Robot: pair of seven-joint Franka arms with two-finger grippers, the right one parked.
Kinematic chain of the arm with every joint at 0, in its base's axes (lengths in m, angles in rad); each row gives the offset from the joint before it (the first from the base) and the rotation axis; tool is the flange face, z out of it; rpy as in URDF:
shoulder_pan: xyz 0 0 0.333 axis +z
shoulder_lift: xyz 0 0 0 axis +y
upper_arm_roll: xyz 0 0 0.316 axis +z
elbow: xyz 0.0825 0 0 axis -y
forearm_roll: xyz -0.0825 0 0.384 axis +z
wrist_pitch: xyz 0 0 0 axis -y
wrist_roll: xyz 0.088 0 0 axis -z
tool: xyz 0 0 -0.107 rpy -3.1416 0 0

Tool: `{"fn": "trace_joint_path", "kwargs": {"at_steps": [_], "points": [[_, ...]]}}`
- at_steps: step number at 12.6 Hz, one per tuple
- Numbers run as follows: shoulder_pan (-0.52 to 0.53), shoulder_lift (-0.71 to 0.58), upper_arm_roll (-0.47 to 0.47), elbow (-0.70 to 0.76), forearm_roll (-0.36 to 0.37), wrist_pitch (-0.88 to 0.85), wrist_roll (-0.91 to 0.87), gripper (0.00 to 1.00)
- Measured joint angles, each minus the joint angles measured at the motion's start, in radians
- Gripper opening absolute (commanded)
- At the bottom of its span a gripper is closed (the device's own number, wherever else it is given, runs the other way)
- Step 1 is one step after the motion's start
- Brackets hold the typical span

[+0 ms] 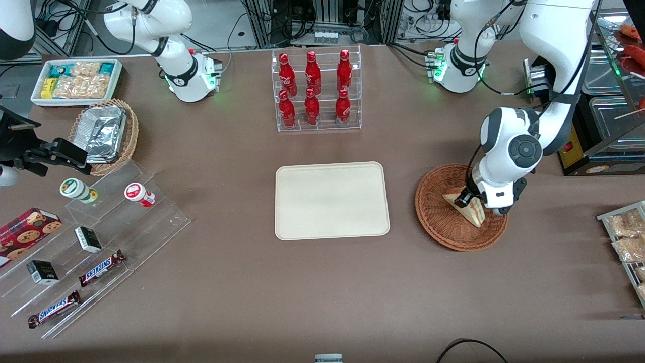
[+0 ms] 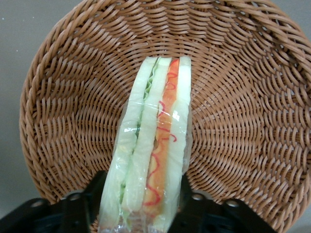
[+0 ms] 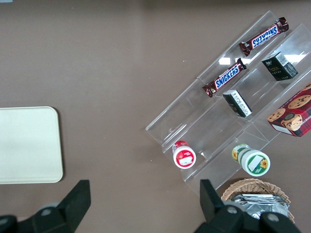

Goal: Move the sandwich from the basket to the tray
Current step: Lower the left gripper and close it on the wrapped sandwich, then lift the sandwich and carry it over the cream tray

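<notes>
- Front view: the left arm's gripper [image 1: 466,197] is down inside the basket [image 1: 443,229], which sits on the brown table [image 1: 322,302] toward the working arm's end. The sandwich [image 1: 466,205] lies in the basket, near its middle. The tray [image 1: 331,199] is bare, lying at nine o'clock from the basket and a little apart from it.
- Left wrist view: the wrapped sandwich stands on edge between the two black fingers [image 2: 77,213], one at each bread face, seemingly clamped on it. The basket weave [image 2: 243,97] fills the rest.
- Right wrist view: one end of the tray [image 3: 29,145] shows, with nothing on it.
- Step in hand, as I judge it: the grasp. Next calls for a straight lift clear of the rim, then a carry toward the tray.
</notes>
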Motion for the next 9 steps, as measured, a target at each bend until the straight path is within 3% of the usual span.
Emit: {"fn": "trace_joint_path", "kwargs": {"at_steps": [4,9], "points": [[-0.001,-0.027,-0.002,0.025,0.003,-0.054,0.054,0.06],[-0.055,-0.053,-0.035,0.239,0.003,-0.411,0.201,0.06]]}}
